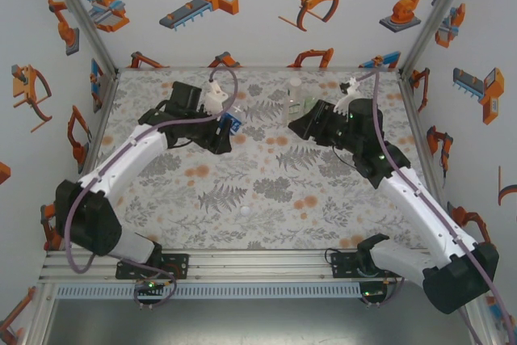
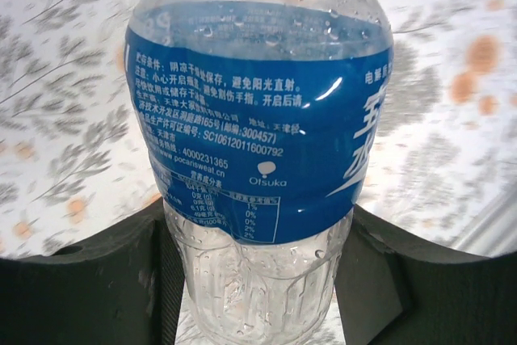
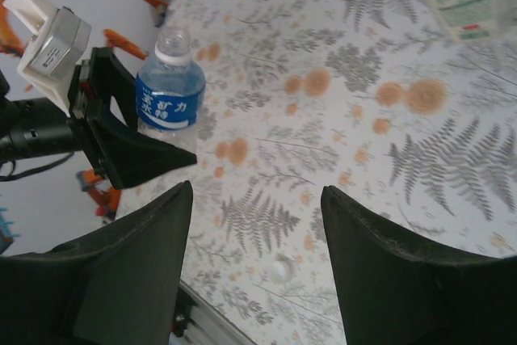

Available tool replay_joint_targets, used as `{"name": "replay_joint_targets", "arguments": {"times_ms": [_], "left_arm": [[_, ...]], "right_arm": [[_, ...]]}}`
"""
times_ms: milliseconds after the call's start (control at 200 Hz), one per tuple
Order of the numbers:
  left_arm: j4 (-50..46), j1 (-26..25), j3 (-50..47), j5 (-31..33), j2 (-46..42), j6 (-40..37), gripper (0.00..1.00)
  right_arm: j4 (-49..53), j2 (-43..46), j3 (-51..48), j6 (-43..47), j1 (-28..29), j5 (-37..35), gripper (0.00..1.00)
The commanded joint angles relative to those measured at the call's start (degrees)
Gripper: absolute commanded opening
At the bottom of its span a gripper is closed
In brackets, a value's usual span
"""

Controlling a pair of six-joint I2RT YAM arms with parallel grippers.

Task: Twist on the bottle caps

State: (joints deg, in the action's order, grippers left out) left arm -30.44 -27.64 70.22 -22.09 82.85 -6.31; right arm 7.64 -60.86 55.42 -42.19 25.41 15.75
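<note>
— Where does the overhead view sit?
— High behind the arm bases, looking down and forward over the whole floral-patterned worktop.
— And the wrist ones?
— The left is pressed close to the clear plastic bottle with the blue label, facing it side-on. The right hangs back, looking across the worktop at that same bottle.

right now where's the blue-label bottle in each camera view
top external: blue-label bottle left of centre, toward the back, held in the left end effector.
left wrist: blue-label bottle centre frame, close up, between the fingers.
right wrist: blue-label bottle upper left, upright.
shared landmark: the left end effector clamped around it.
</note>
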Motion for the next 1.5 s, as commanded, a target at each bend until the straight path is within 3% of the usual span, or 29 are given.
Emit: {"name": "replay_joint_targets", "arguments": {"times_ms": [0,165,345,601,696,966,1031,1132,1222,1497], "left_arm": [[11.08,-0.13,-3.58,-14.88,-5.70,6.14,0.41],[23.28,-1.13,-8.75,-21.70,-11.87,11.94,0.40],[28.34,-3.91,-11.66,-22.21,-15.60,14.25,0.41],[33.10,-7.84,-12.89,-22.08,-17.29,15.37,0.41],[33.39,-9.03,-12.25,-22.28,-17.54,15.10,0.41],[35.37,-9.86,-13.12,-21.70,-18.80,16.16,0.42],[35.73,-10.03,-13.02,-21.83,-18.69,16.41,0.47],[36.12,-10.28,-12.82,-21.96,-18.69,16.81,0.66],[37.24,-10.42,-12.69,-22.88,-18.84,17.58,0.76],[42.40,-10.50,-11.62,-29.56,-18.59,21.29,0.78]], "right_arm": [[-13.25,-0.43,-1.34,-6.08,1.35,4.54,0.60],[-19.51,-1.74,-0.19,-7.28,3.95,4.55,0.60],[-26.24,-3.73,2.39,-6.90,7.09,6.78,0.66],[-28.69,-6.97,7.59,-0.52,13.02,7.10,0.65],[-27.95,-8.09,8.78,0.53,14.17,6.60,0.60],[-27.26,-8.04,8.85,2.59,15.55,5.43,0.27],[-26.76,-7.83,8.86,3.24,15.72,5.43,0.21],[-26.62,-7.36,8.84,4.01,15.90,5.60,0.18],[-26.97,-6.57,8.80,5.00,15.99,6.71,0.15],[-30.62,-4.60,8.52,7.17,16.01,14.09,0.13]]}}
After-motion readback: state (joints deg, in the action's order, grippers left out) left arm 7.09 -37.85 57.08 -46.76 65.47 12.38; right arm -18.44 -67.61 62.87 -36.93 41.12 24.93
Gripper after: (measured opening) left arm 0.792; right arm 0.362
